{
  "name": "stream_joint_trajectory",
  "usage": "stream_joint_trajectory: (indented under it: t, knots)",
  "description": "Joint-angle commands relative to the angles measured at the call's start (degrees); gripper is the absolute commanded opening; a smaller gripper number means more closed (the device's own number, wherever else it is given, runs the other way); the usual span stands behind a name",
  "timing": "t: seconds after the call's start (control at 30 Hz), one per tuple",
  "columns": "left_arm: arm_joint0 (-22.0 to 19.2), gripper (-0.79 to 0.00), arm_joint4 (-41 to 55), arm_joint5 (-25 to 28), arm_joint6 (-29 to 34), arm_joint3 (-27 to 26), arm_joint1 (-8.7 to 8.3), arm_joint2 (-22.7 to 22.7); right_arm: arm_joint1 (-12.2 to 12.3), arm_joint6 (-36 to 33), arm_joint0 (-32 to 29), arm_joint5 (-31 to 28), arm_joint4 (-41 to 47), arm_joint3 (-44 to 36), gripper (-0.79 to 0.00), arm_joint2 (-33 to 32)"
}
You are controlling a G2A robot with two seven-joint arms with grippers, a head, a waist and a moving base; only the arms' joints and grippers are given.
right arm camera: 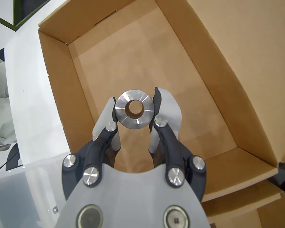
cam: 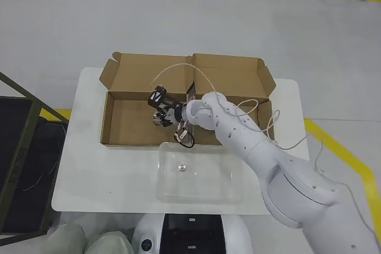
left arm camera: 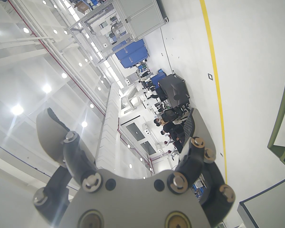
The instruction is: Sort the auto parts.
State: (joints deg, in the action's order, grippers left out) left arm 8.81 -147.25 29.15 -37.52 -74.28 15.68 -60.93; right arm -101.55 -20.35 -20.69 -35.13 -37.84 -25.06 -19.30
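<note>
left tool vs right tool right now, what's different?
The left tool is open and empty; the right tool is shut on a metal ring. The left tool faces the hall; the right tool hangs over the cardboard box. Both have the same two-finger build with dark pads.

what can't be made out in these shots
Small part in the clear tray: too small in the top view to identify.
Cardboard box, second compartment's floor: right arm covers it in the top view.
Metal ring in the right gripper: height above the box floor; right wrist view looks straight down.
</note>
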Motion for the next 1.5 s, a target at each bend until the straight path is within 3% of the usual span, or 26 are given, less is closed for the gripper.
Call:
stream_joint_trajectory:
  t: [0.0, 0.2, 0.3, 0.43, 0.6, 0.73, 1.17, 1.47]
  knots:
    - [0.00, 0.000, 0.00, 0.00, 0.00, 0.00, 0.00, 0.00, -0.81, 0.24, -0.01, -0.24, -0.29, 1.47, -0.785, 0.14]
    - [0.00, 0.000, 0.00, 0.00, 0.00, 0.00, 0.00, 0.00, -2.89, 0.61, 0.27, -0.61, -1.63, 4.83, -0.776, 0.45]
    - [0.00, 0.000, 0.00, 0.00, 0.00, 0.00, 0.00, 0.00, -3.72, 0.76, 0.19, -0.72, -2.28, 6.17, -0.640, 0.54]
    - [0.00, 0.000, 0.00, 0.00, 0.00, 0.00, 0.00, 0.00, -4.64, 0.96, 0.09, -1.21, -2.88, 7.58, -0.566, 0.51]
    - [0.00, 0.000, 0.00, 0.00, 0.00, 0.00, 0.00, 0.00, -5.55, 1.01, 0.21, -1.64, -3.43, 8.93, -0.360, 0.28]
    - [0.00, 0.000, 0.00, 0.00, 0.00, 0.00, 0.00, 0.00, -6.10, 1.30, 0.41, -2.01, -3.84, 9.39, -0.243, 0.01]
    - [0.00, 0.000, 0.00, 0.00, 0.00, 0.00, 0.00, 0.00, -6.19, 9.01, 3.24, -4.80, -9.62, 3.83, -0.135, -0.46]
    - [0.00, 0.000, 0.00, 0.00, 0.00, 0.00, 0.00, 0.00, -3.79, 13.22, 1.74, -2.83, -15.68, -4.06, -0.080, -1.48]
